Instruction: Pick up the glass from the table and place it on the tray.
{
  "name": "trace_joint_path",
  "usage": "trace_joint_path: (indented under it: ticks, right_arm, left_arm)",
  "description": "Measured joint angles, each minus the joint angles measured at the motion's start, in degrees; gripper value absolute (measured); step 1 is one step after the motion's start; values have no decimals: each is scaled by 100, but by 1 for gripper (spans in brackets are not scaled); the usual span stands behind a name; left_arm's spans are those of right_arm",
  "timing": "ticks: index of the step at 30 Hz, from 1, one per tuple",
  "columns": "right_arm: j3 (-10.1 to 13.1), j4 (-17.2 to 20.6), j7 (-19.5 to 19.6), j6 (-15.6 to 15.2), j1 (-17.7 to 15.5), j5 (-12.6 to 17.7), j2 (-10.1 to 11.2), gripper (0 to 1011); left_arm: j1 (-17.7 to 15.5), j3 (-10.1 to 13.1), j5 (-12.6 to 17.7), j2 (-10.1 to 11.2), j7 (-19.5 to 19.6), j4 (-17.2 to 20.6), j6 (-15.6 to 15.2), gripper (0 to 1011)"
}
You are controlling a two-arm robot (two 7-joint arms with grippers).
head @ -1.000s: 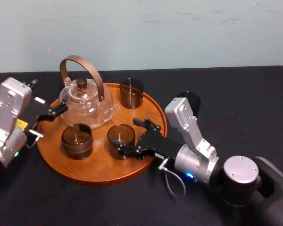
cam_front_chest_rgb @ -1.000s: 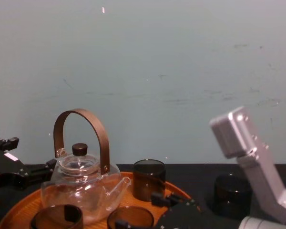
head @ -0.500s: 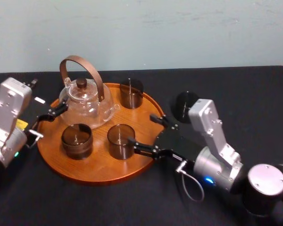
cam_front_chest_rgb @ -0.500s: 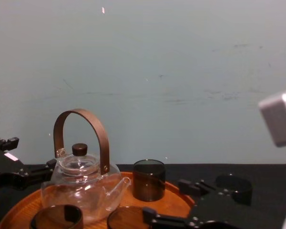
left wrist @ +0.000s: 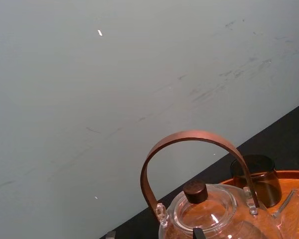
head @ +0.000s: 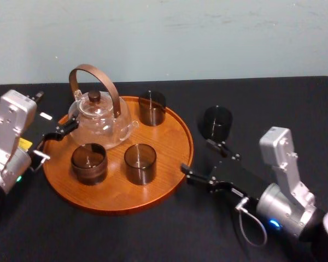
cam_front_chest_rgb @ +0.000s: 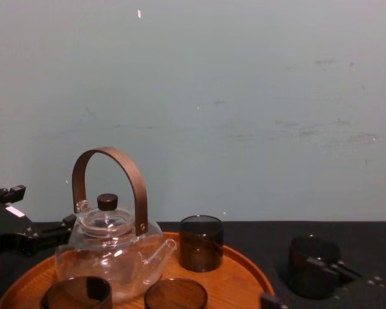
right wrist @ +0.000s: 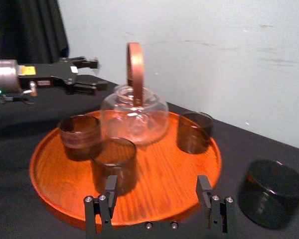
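At the table's left edge: left gripper is parked just off the tray's left rim. Its fingers are apart and it holds nothing.

On the tray: teapot at the far left, plus three tray glasses. All are upright. None of these is the target.

Off the tray's right rim, above bare table: right gripper, jaws wide open and empty, pointing left-forward at the tray.

Farther right and farther from the robot: the glass. It is dark and upright, standing on the table near the tray's right rim but not touching it.

Key relation: the glass isn't between the fingers. In the right wrist view it sits outside the gripper's right finger, beyond the fingertips.

My read: the right arm is clearly the nearer one, and the left would have to reach across the whole tray. The glass's axis is vertical, so a side grasp fits. The gripper needs to swing right and push forward to bracket it. The open span looks wide enough, though I can't confirm that.

Risk: the right finger could clip the glass on the swing and tip it.
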State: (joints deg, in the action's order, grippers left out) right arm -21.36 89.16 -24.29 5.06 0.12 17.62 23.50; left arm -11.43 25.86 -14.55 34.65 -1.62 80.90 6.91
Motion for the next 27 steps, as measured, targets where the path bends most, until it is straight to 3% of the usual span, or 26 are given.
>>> trace_joint_path:
  ticks: [12,27]
  right_arm:
    - [417,-198,186,44,-195,136,46,1002]
    - [727,-630,467,-96,94,-75,-100,1002]
  left_arm:
    - [0,0,0,0,0,0,0,1001]
    - [0,0,0,0,0,0,0,1001]
